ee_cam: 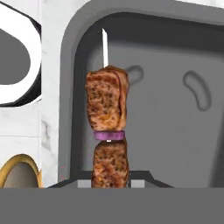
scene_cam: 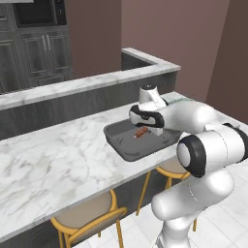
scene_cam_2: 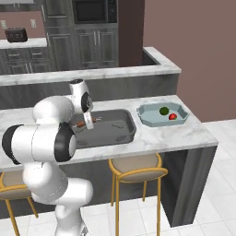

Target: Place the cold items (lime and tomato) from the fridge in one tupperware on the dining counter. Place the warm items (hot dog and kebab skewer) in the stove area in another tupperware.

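**Marble bench, skewer over the grey tub**

A dark-cabineted kitchen with maroon walls surrounds a long white marble bench [scene_cam_2: 184, 133], and 2 yellow-framed stools with tan seats [scene_cam_2: 136, 167] stand under its front edge. On the bench sits a dark grey rectangular tupperware tub [scene_cam_2: 120, 133], and just beside it, toward the bench's end, a pale blue-grey octagonal tupperware tub [scene_cam_2: 150, 119]. The pale tub holds a dark green round lime [scene_cam_2: 164, 110] and a red round tomato [scene_cam_2: 173, 116], lying close together near its middle.

The white arm reaches over the dark grey tub, and its end effector [scene_cam_2: 88, 122] is closed on a kebab skewer of 2 brown meat chunks with a purple onion slice between them [ee_cam: 107, 127]. In the hand view the skewer rises straight from between the fingertips, its thin pale metal tip [ee_cam: 104, 47] pointing toward the tub's far rim, with the tub's grey floor behind it. In the left base view the skewer [scene_cam: 141, 131] hangs above the tub's floor [scene_cam: 127, 145], roughly over the middle. Whether it touches the floor cannot be told.

A black toaster [scene_cam_2: 15, 34] stands on the rear counter at the far left of the right base view.
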Robot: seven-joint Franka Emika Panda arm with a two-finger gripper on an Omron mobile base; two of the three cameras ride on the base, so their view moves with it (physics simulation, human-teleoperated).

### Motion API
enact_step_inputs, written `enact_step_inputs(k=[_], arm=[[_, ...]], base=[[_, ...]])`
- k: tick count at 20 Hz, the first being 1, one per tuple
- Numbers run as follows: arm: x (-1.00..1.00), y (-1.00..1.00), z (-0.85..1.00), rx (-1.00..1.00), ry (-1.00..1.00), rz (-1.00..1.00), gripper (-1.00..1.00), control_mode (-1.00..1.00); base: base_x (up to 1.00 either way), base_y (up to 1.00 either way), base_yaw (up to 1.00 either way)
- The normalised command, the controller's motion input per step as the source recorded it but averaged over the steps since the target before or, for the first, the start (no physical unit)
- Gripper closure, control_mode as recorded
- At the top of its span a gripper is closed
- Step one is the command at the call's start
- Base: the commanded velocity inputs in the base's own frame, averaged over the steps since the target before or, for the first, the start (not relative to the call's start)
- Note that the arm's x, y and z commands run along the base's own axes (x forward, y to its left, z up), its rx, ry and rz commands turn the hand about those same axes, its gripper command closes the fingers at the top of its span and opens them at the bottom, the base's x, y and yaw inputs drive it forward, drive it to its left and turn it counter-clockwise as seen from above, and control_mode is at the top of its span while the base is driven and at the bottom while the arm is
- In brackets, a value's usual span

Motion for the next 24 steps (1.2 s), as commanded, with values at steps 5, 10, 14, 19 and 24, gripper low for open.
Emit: enact_step_inputs(k=[5,10,14,19,24], arm=[[0.38,-0.37,-0.54,0.02,-0.01,0.13,1.0,-1.0],[0.28,-0.33,-0.47,0.02,-0.02,0.11,1.0,-1.0],[0.38,-0.15,-0.38,0.0,0.0,0.1,1.0,-1.0],[0.45,-0.05,-0.27,0.0,0.0,0.03,1.0,-1.0],[0.45,-0.13,-0.33,0.0,0.0,0.0,1.0,-1.0]], base=[[0.0,0.0,0.0],[0.0,0.0,0.0],[0.0,0.0,0.0],[0.0,0.0,0.0],[0.0,0.0,0.0]])
